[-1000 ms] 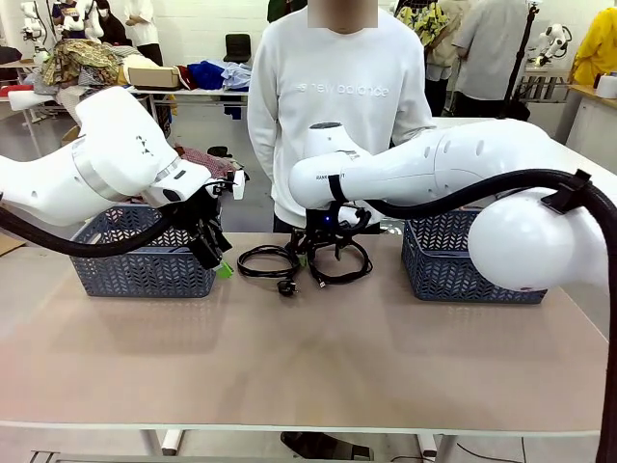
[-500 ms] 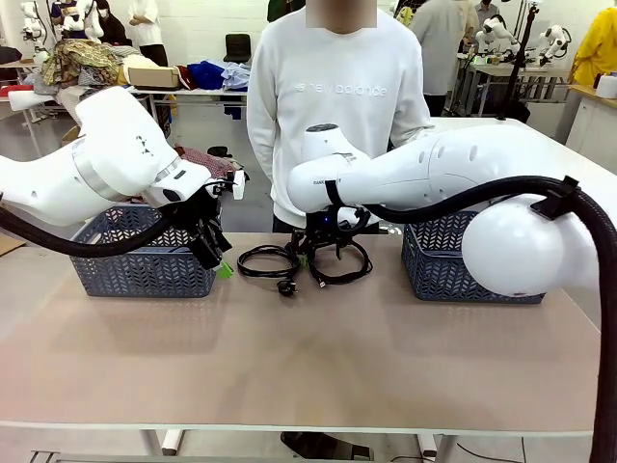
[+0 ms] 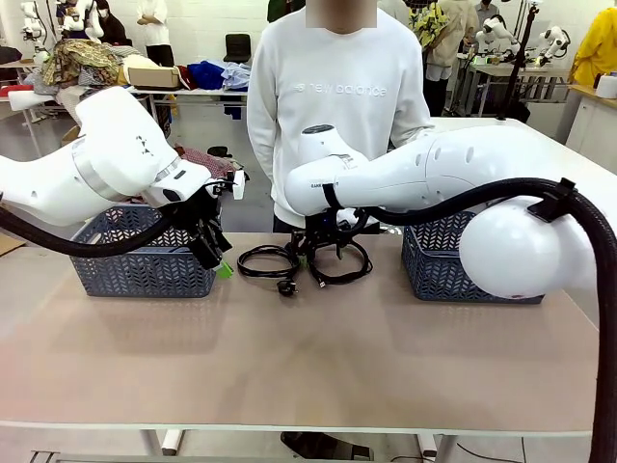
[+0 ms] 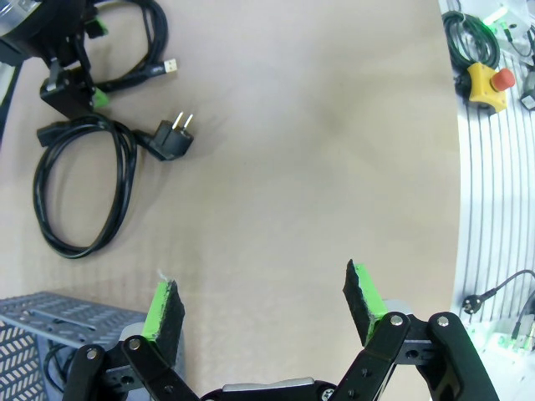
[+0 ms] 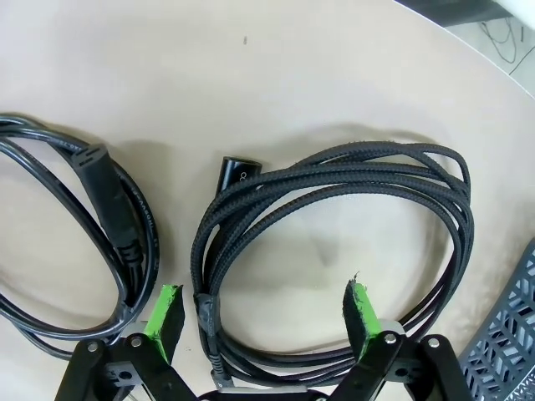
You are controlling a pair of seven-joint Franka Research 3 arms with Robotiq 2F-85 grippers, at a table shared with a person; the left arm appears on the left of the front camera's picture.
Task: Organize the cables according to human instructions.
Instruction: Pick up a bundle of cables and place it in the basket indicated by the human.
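Right gripper (image 5: 262, 294) hangs released over a braided cable (image 5: 351, 171) on the worktop (image 5: 251, 67); left gripper (image 4: 261, 284) is released beside a basket (image 3: 145, 265).

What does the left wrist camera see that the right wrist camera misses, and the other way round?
Left wrist view: the left gripper, open above the table, a two-pin plug, a yellow stop button off the table's edge. Right wrist view: the braided cable up close, its weave and black connector. Both: the open right gripper, that braided cable, the smooth power cable, the table.
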